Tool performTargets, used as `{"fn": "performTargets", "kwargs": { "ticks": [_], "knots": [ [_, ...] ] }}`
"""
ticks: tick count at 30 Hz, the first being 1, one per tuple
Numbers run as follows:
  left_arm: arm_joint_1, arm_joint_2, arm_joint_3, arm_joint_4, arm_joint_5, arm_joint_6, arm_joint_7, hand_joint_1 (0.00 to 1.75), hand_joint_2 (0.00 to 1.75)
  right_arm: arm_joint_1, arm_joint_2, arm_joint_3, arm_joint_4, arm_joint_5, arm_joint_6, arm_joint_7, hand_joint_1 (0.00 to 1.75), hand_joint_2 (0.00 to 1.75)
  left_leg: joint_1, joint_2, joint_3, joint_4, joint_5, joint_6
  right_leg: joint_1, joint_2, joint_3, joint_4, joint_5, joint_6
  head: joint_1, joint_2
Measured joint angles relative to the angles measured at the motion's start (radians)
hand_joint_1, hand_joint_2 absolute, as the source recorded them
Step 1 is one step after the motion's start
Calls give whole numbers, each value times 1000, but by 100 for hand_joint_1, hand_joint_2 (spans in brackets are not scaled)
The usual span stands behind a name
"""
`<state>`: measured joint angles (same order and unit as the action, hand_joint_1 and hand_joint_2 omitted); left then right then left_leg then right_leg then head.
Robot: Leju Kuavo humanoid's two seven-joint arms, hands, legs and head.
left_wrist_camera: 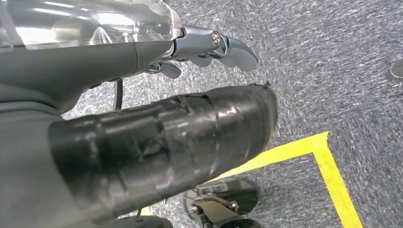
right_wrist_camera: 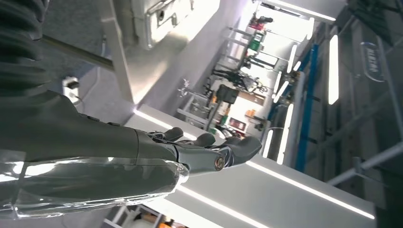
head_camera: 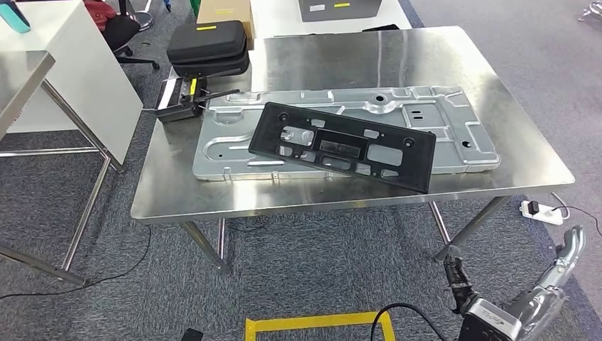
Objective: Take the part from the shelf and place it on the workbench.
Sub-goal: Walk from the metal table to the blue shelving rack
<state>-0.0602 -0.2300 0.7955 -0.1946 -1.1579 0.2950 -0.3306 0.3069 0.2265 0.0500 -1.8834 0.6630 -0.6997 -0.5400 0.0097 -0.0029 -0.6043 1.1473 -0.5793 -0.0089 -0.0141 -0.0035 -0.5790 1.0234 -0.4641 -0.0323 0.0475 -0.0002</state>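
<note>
A long black plastic part (head_camera: 341,145) with several cut-outs lies flat and slightly askew on a stamped silver metal panel (head_camera: 440,121) on the steel workbench (head_camera: 497,64). My right hand (head_camera: 458,280) is held up beside the workbench's near right corner, above tabletop height. In the right wrist view its fingers (right_wrist_camera: 209,152) are stretched out with nothing in them. In the left wrist view my left hand (left_wrist_camera: 209,47) hangs over grey carpet, fingers apart and empty.
A black case (head_camera: 207,44) and a small black device (head_camera: 179,99) sit at the workbench's far left corner. A white table (head_camera: 78,64) stands to the left. A power strip (head_camera: 543,211) lies on the floor at right. Yellow tape (head_camera: 319,325) marks the carpet below.
</note>
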Motion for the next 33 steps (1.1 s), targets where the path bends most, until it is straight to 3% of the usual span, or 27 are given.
{"fn": "performTargets", "kwargs": {
  "ticks": [2,3,4,7,8,12,13,14,16,17,18,19,20,21,23,25,27,29,31,32,33],
  "knots": [
    [1,0,4,0,3,1,1,0,0,5,2,-1,10,-10,0,9,0,175,2,0,-39,117,-59,-5,2,-2,-12,2,7,-3,0,0],
    [1,0,5,0,3,2,2,0,0,6,2,-2,16,-14,0,11,0,175,2,0,-39,135,-62,-7,2,-2,-18,4,10,-3,0,0],
    [1,0,5,0,3,2,2,0,0,7,2,-2,23,-16,0,12,0,175,2,0,-21,116,-47,-6,2,-2,-24,7,14,-2,0,0],
    [-3,0,6,0,2,4,2,0,0,8,2,-4,38,-18,0,14,0,175,0,0,97,-83,28,3,3,-1,-36,17,23,8,0,0],
    [-4,0,7,0,2,5,2,0,0,8,2,-5,42,-18,0,14,0,175,-2,-1,120,-128,40,7,4,-2,-39,19,26,14,0,0],
    [-3,-2,9,0,2,5,2,0,0,10,2,-6,55,-18,0,22,0,175,-5,0,115,-148,65,29,4,0,-46,20,38,39,1,0],
    [-4,-3,9,0,2,5,2,0,0,12,2,-6,57,-18,0,23,0,175,-3,3,108,-150,75,37,3,1,-53,35,19,44,1,0],
    [-5,-4,10,0,2,5,2,0,0,13,2,-7,59,-19,0,23,0,175,-1,6,98,-152,85,44,2,3,-67,69,-18,49,2,0],
    [-7,-4,10,0,2,5,2,0,0,15,2,-7,65,-21,0,24,0,175,-1,10,75,-151,103,53,-1,3,-102,185,-114,58,2,0],
    [-6,-4,10,0,2,5,2,0,0,16,2,-8,67,-22,0,24,0,175,-2,11,62,-149,112,54,-1,3,-116,244,-146,61,2,0],
    [-6,-5,10,0,2,5,2,0,0,17,2,-8,70,-22,0,24,0,175,-2,12,49,-146,120,53,-1,3,-116,279,-154,64,2,0],
    [-6,-5,10,0,2,5,2,0,0,18,2,-8,72,-23,0,24,0,175,-2,13,35,-142,127,51,-1,3,-99,280,-143,64,2,0],
    [-6,-5,11,0,2,5,3,0,0,18,2,-8,74,-23,0,24,0,175,-2,13,22,-137,133,49,-2,3,-62,243,-118,63,2,0],
    [-7,-5,11,0,2,5,3,0,0,18,2,-8,75,-23,0,24,0,175,-2,13,11,-131,138,46,-2,3,-11,176,-95,61,2,0],
    [-7,-6,11,0,2,5,3,0,0,18,2,-8,76,-23,0,24,0,175,-4,12,-3,-123,148,38,3,4,77,44,-79,50,2,0],
    [-7,-6,11,0,2,5,3,0,0,19,2,-8,76,-23,0,24,0,175,-6,12,-7,-123,161,26,9,5,99,-4,-82,37,2,0],
    [-7,-7,11,0,2,5,3,0,0,19,2,-9,76,-23,0,24,0,175,-5,10,-12,-123,169,14,7,3,84,-8,-66,22,2,0],
    [-5,-7,12,0,2,5,3,0,0,20,2,-9,76,-22,0,24,0,175,-3,8,-28,-91,122,3,2,0,61,-12,-43,4,0,0],
    [-4,-7,12,0,2,5,3,0,0,20,2,-9,77,-21,0,24,0,175,0,7,-54,6,20,-3,2,-2,34,-12,-22,-7,-3,0],
    [-4,-7,12,0,2,5,3,0,0,20,2,-9,77,-21,0,24,0,175,0,7,-63,64,-19,-5,3,-2,19,-10,-11,-9,-3,0],
    [-5,-7,13,0,2,5,3,0,0,21,2,-9,78,-20,0,24,0,175,0,7,-64,111,-35,-6,4,-3,2,-9,1,-8,-3,0]
  ]
}}
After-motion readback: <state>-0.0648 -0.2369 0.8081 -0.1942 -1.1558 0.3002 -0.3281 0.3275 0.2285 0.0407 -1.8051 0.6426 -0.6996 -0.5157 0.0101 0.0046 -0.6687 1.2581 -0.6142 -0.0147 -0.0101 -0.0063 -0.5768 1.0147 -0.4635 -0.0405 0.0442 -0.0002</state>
